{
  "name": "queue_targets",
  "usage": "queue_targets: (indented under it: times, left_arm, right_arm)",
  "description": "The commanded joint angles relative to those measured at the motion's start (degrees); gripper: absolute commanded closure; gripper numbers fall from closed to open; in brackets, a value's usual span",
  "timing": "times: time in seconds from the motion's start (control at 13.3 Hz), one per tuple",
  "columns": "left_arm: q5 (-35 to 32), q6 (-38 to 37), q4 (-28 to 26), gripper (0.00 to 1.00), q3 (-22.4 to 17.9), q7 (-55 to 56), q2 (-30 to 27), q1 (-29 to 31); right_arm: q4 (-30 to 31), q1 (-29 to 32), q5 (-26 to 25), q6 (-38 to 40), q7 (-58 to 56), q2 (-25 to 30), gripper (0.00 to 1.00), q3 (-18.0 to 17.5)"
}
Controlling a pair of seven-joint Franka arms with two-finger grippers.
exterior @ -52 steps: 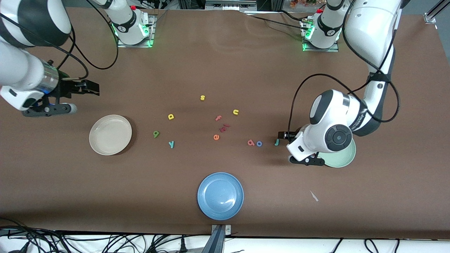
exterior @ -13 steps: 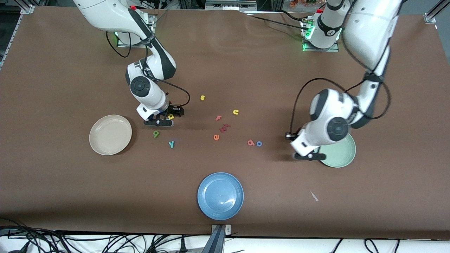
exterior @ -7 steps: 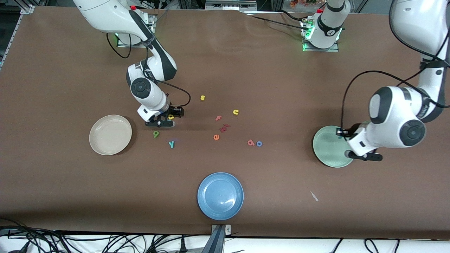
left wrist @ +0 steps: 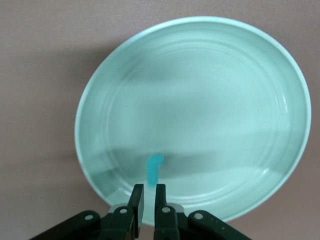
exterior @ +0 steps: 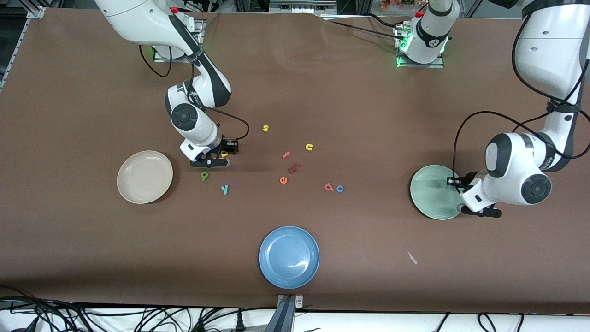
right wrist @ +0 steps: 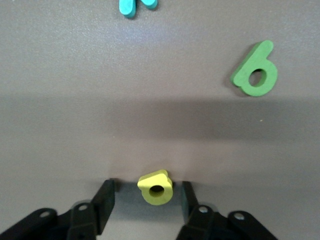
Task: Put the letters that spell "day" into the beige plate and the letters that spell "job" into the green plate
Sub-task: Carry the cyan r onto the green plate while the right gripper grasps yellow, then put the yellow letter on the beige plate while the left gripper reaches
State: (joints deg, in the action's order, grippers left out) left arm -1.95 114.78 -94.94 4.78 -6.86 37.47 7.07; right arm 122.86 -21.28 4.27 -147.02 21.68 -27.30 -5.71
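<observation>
My left gripper (left wrist: 149, 188) hangs over the green plate (left wrist: 200, 100), at its edge nearer the left arm's end. Its jaws stand a narrow gap apart with nothing between them. The teal j (left wrist: 154, 168) shows blurred just past the fingertips, over the plate's floor. My right gripper (right wrist: 147, 192) is down on the table and open. The yellow d (right wrist: 155, 187) lies between its fingers, with a gap on each side. The green g (exterior: 204, 175) and teal y (exterior: 225, 189) lie close by. The beige plate (exterior: 144, 176) lies beside them. The red-pink b (exterior: 328, 186) and blue o (exterior: 340, 188) lie mid-table.
A blue plate (exterior: 289, 257) lies near the table's front edge. Loose letters lie mid-table: yellow s (exterior: 265, 128), yellow u (exterior: 309, 147), pink f (exterior: 286, 155), orange e (exterior: 284, 180) and a dark red piece (exterior: 293, 168). A white scrap (exterior: 411, 257) lies nearer the front camera than the green plate.
The left arm swung from beside the green plate to over it, its jaws parted a little and the j left them. The right gripper's fingers drew closer round the d.
</observation>
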Motion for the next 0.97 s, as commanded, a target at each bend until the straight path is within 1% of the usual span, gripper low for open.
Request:
queue_targets:
  times: [0.0, 0.07, 0.15, 0.3, 0.38, 0.45, 0.53, 0.6, 0.67, 0.82, 0.9]
  left_arm:
    - [-1.3, 0.44, 0.72, 0.45, 0.32, -0.52, -0.38, 0.14]
    - [-1.3, 0.35, 1.94, 0.33, 0.32, -0.7, -0.55, 0.14]
    - [-1.22, 0.0, 2.65, 0.27, 0.5, -0.09, -0.9, -0.03]
    - [-0.08, -0.35, 2.92, 0.26, 1.11, 2.7, -2.57, -1.08]
    - [-0.07, -0.35, 2.92, 0.26, 2.24, 7.17, -3.36, -1.7]
    - [-0.07, -0.52, 2.74, 0.26, 4.0, 11.82, -3.98, -2.14]
    - [-0.16, -1.14, 2.57, 0.18, 6.1, 16.74, -4.33, -2.84]
    - [-0.07, -1.23, 2.57, 0.04, 8.04, 22.01, -4.33, -3.11]
    - [-0.07, -1.14, 2.65, 0.01, 11.01, 27.2, -4.07, -3.2]
    - [0.19, -0.44, 2.92, 0.01, 15.59, 37.05, -3.72, -3.81]
    - [0.71, 0.34, 2.92, 0.01, 16.75, 40.66, -3.02, -4.51]
  right_arm:
    - [-0.78, 0.27, 0.56, 0.06, -1.47, -0.65, 0.57, -0.09]
    - [-0.78, 0.27, 0.65, 0.06, -1.47, -0.65, 0.58, -0.09]
    - [-0.78, 0.27, 0.65, 0.06, -1.47, -0.65, 0.61, -0.09]
    - [-0.78, 0.27, 0.65, 0.06, -1.47, -0.65, 0.65, -0.09]
    - [-0.78, 0.36, 0.65, 0.06, -1.47, -0.65, 0.68, -0.09]
    - [-0.78, 0.27, 0.65, 0.06, -1.47, -0.65, 0.72, -0.09]
    - [-0.78, 0.27, 0.65, 0.06, -1.47, -0.65, 0.73, -0.09]
    - [-0.86, 0.27, 0.65, 0.15, -1.47, -0.56, 0.76, -0.09]
    - [-1.47, 0.19, 0.65, 0.67, -1.64, -0.39, 0.8, -0.09]
    - [-5.32, 0.27, 0.74, 8.98, -1.56, 1.1, 0.84, 0.26]
    - [-6.91, 0.27, 0.74, 13.55, -1.56, 2.5, 0.85, 0.87]
